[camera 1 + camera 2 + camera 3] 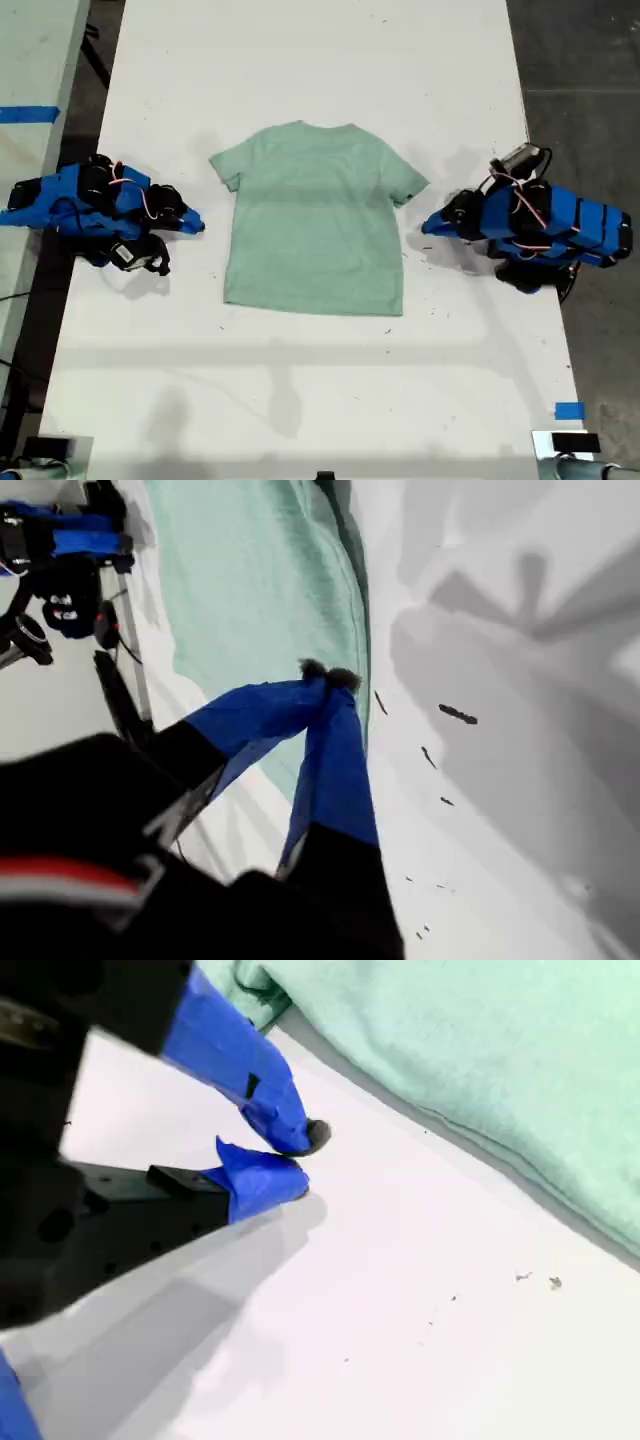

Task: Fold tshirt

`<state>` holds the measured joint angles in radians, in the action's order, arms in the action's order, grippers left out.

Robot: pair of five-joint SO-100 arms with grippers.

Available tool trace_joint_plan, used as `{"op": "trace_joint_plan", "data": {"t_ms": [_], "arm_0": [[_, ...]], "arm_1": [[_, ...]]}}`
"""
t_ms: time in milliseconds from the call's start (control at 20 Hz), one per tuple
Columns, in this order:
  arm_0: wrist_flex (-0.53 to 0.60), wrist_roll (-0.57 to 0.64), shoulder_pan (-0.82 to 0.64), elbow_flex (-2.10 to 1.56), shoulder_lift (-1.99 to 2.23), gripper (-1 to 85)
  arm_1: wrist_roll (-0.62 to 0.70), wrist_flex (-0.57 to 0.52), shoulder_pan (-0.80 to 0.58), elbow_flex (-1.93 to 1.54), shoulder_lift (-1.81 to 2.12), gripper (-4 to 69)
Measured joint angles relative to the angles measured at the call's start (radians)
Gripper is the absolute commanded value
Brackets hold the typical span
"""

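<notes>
Lying flat and spread at the middle of the tabletop [300,60], the tshirt [315,220] has its collar toward the edge at the exterior view's top and both sleeves out. An arm rests on the tabletop at each side of it, just clear of the cloth (which is which I cannot say for sure). My first gripper [328,675] has its fingertips pressed together on nothing. My second gripper [300,1157] looks closed too, empty, near the shirt's edge. The cotton is light, limp and thin, so it will likely sag and drag. I would pinch a single layer at a sleeve seam or hem corner.
</notes>
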<state>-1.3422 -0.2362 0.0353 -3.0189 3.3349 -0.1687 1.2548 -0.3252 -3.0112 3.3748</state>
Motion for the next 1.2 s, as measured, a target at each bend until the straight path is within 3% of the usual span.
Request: {"op": "trace_joint_plan", "data": {"t_ms": [150, 450, 650, 900, 1100, 1150, 1200], "arm_0": [[0.0, 0.002, -0.051, 0.002, 0.0, 0.1], [0.028, 0.114, -0.183, 0.08, -0.103, 0.1], [0.031, 0.238, -0.268, 0.39, -0.523, 0.1], [-0.101, 0.517, -0.469, 0.907, -1.057, 0.1], [-0.166, 0.673, -0.643, 1.154, -1.296, 0.1], [-0.181, 0.699, -0.667, 1.19, -1.33, 0.1], [-0.183, 0.707, -0.681, 1.204, -1.347, 0.1]], "arm_1": [[0.035, 0.002, -0.026, 0.0, -0.002, -1.1], [0.107, 0.023, -0.014, 0.083, -0.077, -1.1], [0.295, 0.052, -0.121, 0.411, -0.489, -1.2], [0.606, 0.141, -0.362, 0.831, -0.94, -1.2], [0.769, 0.206, -0.515, 1.04, -1.12, -1.2], [0.788, 0.216, -0.538, 1.069, -1.143, 0.3], [0.807, 0.225, -0.551, 1.08, -1.154, 10.8]]}}
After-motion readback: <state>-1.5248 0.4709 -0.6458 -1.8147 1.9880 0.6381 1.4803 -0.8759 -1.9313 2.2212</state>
